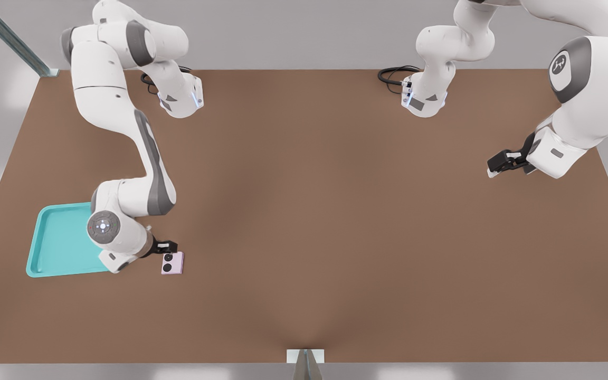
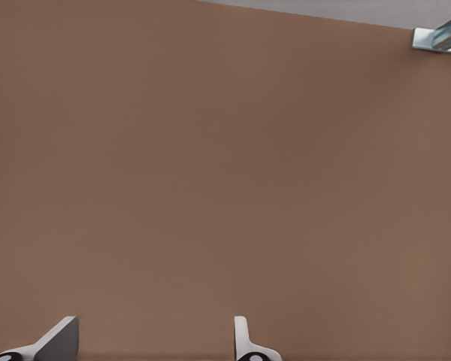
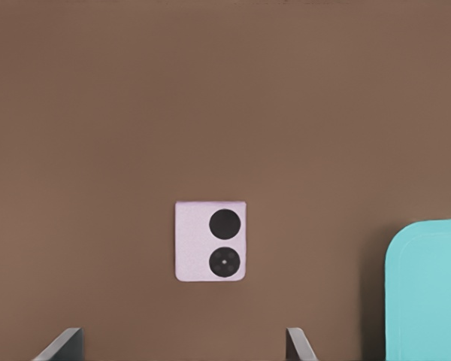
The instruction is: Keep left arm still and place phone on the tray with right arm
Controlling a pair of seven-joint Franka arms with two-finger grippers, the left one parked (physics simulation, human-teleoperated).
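The gripper (image 1: 169, 246) of the right arm (image 1: 148, 158) hangs over the brown table (image 1: 335, 221) just beside the phone's far edge, its fingers spread wide with nothing between them; in the right wrist view the two fingertips (image 3: 60, 344) stand well apart, wider than the phone, and touch nothing. The phone (image 1: 172, 263) lies flat on the table, lens side up, its two black round lenses (image 3: 224, 223) set in a row along one edge; no brand mark or writing can be read on its pale pink-lilac face. It sits outside the tray, just off the tray's corner toward the front view's right, apart from the rim. The turquoise tray (image 1: 53, 248) lies flat near the table's left edge in the front view, its right part hidden under the arm's round grey wrist cap (image 1: 103, 227), which glows white-blue at its centre. The cap carries small marks around the light, too small to read.
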